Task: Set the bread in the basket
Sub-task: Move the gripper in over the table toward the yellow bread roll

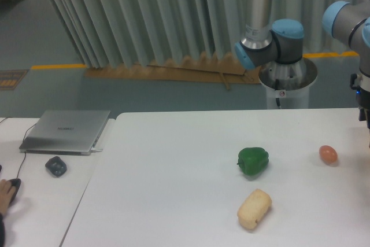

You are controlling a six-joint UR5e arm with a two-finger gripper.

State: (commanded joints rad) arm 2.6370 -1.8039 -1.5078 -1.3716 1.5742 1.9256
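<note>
1. Bread (254,209): pale tan oblong roll, lying on the white table (173,189), untouched. Landmark for the entries below.
2. Pepper (253,161): green, just behind the bread, near it but not touching.
3. Egg-shaped item (328,154): orange-pink, behind and to the right of the bread, well apart from it.
4. Basket: none in view; its place cannot be given from this camera.
5. Arm (352,21): grey tube with blue joints, far behind and to the right of the bread, running off the right edge. A dark part at that edge may be the wrist.
6. Gripper: fingers fall outside the frame, so I cannot tell whether they stand apart or together. Nothing is carried within sight.
7. Laptop (66,132): closed, silver, on a second table far left of the bread, with a dark mouse-like object (56,166) in front of it.
8. Progress, as judged: nothing done. Left to do: reach the bread, close on it, lift, carry to the basket, release.
9. Risk, as judged: the pepper sits close behind, so a careless descent could knock it.
</note>
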